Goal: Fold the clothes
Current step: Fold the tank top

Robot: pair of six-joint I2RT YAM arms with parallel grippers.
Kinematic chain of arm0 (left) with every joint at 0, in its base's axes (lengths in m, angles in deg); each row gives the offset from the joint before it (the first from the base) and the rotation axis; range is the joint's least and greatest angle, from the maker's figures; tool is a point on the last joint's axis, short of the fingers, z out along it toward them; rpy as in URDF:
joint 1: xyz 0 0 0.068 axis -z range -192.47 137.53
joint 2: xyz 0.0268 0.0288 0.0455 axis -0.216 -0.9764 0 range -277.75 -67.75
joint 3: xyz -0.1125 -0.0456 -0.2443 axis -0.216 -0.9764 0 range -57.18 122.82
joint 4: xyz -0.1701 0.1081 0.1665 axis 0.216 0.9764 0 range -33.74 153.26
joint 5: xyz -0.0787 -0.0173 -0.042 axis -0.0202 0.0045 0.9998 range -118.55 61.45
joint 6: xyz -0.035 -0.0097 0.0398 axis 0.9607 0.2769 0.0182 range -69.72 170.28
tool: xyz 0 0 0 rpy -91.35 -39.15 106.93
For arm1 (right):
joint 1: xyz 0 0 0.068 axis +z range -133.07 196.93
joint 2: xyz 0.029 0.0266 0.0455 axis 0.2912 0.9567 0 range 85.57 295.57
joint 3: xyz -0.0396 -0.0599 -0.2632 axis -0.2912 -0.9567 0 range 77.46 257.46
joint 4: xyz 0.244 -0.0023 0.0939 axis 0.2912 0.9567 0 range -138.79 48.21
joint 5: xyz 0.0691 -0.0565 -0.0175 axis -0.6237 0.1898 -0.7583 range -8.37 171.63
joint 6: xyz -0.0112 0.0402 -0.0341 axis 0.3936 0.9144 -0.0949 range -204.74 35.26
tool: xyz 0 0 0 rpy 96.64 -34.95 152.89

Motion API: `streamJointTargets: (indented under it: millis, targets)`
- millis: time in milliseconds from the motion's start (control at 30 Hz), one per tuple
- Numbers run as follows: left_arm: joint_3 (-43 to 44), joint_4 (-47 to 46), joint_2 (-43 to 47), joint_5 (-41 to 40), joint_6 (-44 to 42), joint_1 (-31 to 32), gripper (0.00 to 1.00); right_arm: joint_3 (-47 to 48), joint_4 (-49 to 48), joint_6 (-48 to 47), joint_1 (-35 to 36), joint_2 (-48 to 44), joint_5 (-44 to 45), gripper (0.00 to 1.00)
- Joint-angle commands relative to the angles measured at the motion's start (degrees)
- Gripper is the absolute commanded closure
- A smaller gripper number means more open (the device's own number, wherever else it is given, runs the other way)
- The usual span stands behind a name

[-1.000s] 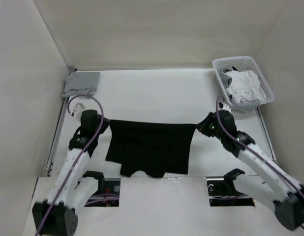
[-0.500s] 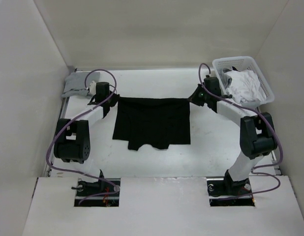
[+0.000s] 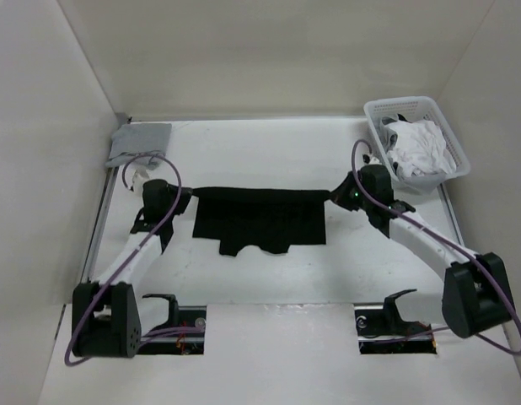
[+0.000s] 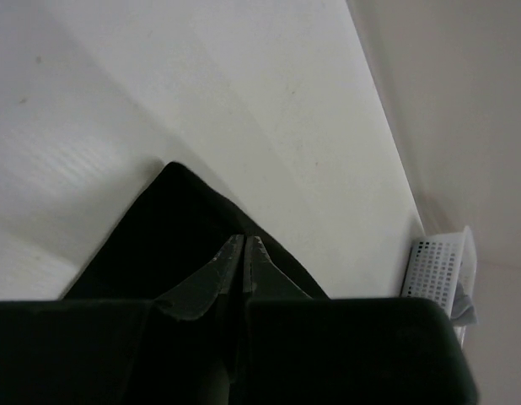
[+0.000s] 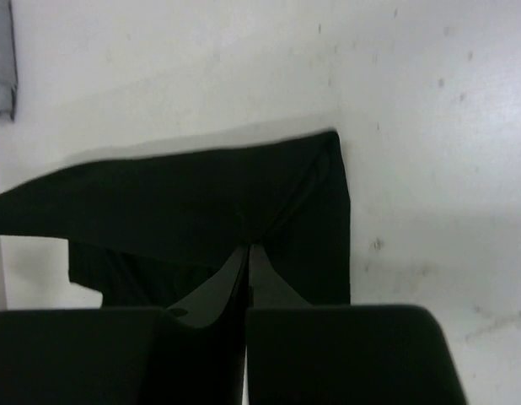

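Two corners of the black cloth (image 3: 260,221) are pinched tight, one by the left gripper (image 3: 190,199), one by the right gripper (image 3: 334,196). Both have come back nearer, so the cloth, mid-worktop (image 3: 269,152), looks shorter. The fold is likely starting.

Two garments (image 3: 260,218) (image 3: 141,143) outside one basket (image 3: 401,101)
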Motion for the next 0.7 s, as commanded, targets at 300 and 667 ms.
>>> streamJointTargets:
  millis: [300,667]
  targets:
    - [-16.3,7.3,27.4,7.2,-0.5,-6.5,1.0,-14.0,1.6,3.2,10.9,-16.4,7.7,0.99]
    - [-25.5,19.0,42.2,9.9,-2.3,-10.3,1.0,-22.7,3.8,12.3,12.5,-18.1,9.2,0.98]
